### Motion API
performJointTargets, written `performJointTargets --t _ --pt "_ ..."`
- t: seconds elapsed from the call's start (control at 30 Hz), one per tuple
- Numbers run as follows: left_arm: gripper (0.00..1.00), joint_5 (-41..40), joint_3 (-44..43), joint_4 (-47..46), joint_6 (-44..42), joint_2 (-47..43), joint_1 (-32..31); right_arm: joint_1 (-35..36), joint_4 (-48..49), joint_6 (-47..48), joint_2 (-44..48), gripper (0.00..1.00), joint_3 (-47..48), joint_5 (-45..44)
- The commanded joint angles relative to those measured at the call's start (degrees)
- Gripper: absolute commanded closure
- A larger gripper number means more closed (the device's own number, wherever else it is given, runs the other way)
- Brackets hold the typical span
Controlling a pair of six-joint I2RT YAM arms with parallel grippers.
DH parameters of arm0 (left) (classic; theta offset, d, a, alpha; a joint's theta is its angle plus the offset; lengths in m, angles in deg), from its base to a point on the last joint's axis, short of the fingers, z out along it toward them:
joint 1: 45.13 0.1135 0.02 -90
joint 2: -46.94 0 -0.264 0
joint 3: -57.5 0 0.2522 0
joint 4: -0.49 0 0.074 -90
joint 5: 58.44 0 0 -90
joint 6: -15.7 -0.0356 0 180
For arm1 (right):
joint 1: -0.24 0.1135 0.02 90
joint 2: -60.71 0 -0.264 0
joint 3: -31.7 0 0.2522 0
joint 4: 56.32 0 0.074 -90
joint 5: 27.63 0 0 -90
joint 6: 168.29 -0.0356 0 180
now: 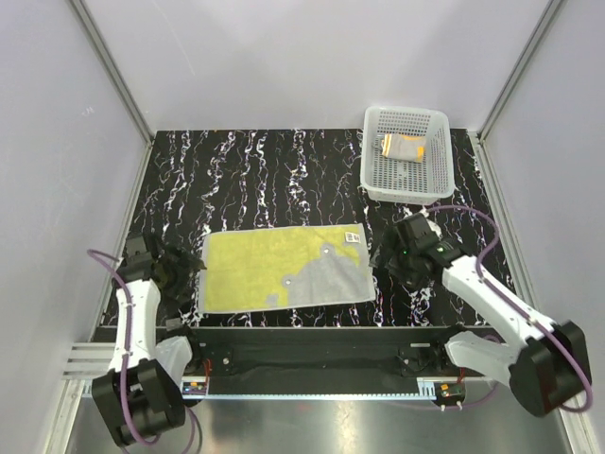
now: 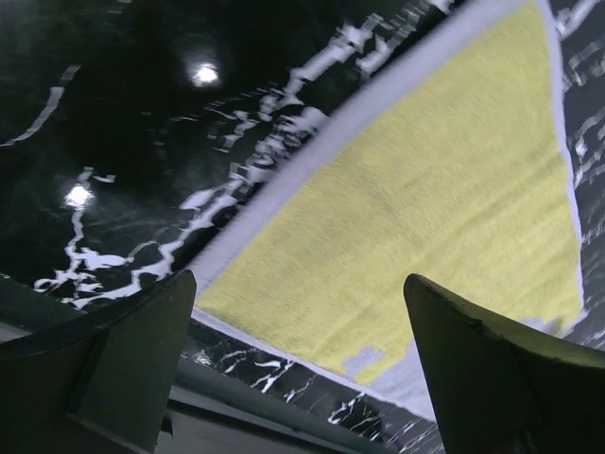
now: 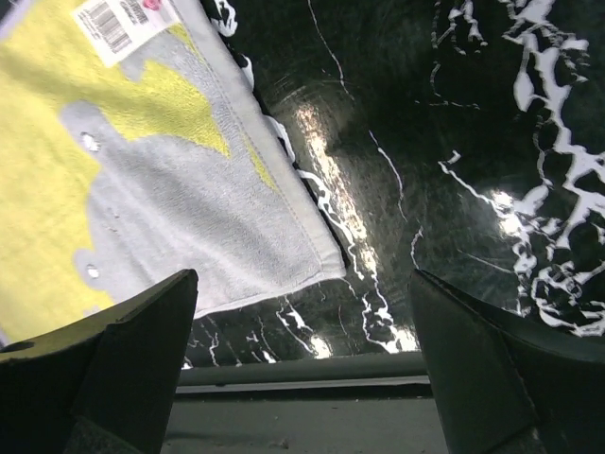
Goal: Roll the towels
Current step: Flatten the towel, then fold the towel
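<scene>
My left gripper [image 2: 298, 284] and right gripper [image 3: 302, 279] hang spread, a corner of the yellow towel [image 1: 288, 268] just ahead of each; I should pinch both evenly, then roll straight.

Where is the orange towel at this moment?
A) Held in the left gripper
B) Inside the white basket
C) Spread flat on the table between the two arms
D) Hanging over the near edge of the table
B: the orange towel lies bundled inside the white perforated basket at the far right of the table, while the yellow towel is the one spread flat outside it.
</scene>
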Motion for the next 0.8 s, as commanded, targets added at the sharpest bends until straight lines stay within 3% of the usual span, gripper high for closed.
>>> performJointTargets --t 0.0,0.1,0.17,0.3,0.4,0.77 --pt "0.01 4.77 1.93 -1.23 1.43 -2.16 4.31 -0.66 3.97 3.45 -4.82 0.0 2.85 4.67" --pt "0.01 8.81 3.7 -6.14 2.49 2.92 4.49 -1.36 8.63 3.54 -8.33 0.0 2.67 7.41" --pt "0.01 11.8 2.74 -14.31 1.26 8.61 4.58 -2.24 12.4 4.24 -10.53 0.0 3.02 7.93" --pt "0.02 5.58 -6.92 -20.39 -2.6 17.78 4.14 -6.72 17.25 6.44 -18.07 0.0 6.27 11.79" --pt "0.11 5.66 -10.7 -23.99 -3.57 24.46 4.05 -10.41 20.24 8.46 -24.83 0.01 10.31 15.04" --pt "0.21 1.98 -17.31 -31.72 -2.08 39.41 -0.07 -14.81 28.24 11.01 -38.21 0.15 17.87 16.9"
